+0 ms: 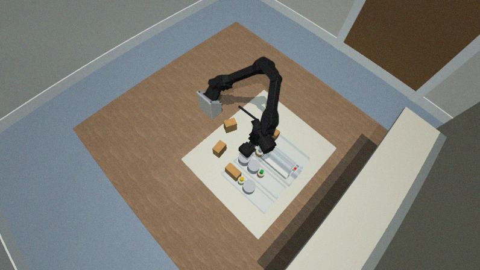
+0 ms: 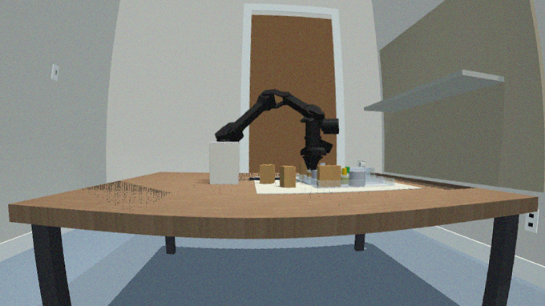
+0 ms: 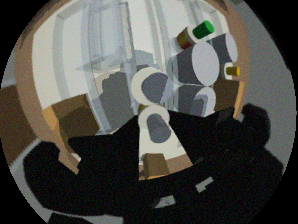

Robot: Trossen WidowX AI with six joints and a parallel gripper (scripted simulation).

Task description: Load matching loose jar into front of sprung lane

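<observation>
My gripper (image 2: 310, 169) (image 3: 151, 115) points down at the near end of the sprung lane (image 1: 281, 164). It is shut on a small jar (image 3: 158, 127) with a pale rim and grey top. A second jar (image 3: 156, 89) with a similar rim and grey top stands just beyond it in the wrist view. The two look close together; whether they touch is unclear. The arm hides much of this spot in the top view. The held jar's base, the low front stop and the contact with the pusher plate cannot be made out.
Beside the lane stand large grey jars (image 1: 253, 166) (image 3: 205, 63), a green-capped bottle (image 1: 261, 172) (image 3: 203, 31) and a yellow-capped bottle (image 1: 240, 180) (image 3: 232, 71). Several brown boxes (image 1: 219, 148) (image 1: 230, 125) (image 1: 233, 171) stand around. A black rod (image 1: 248, 113) lies behind the arm.
</observation>
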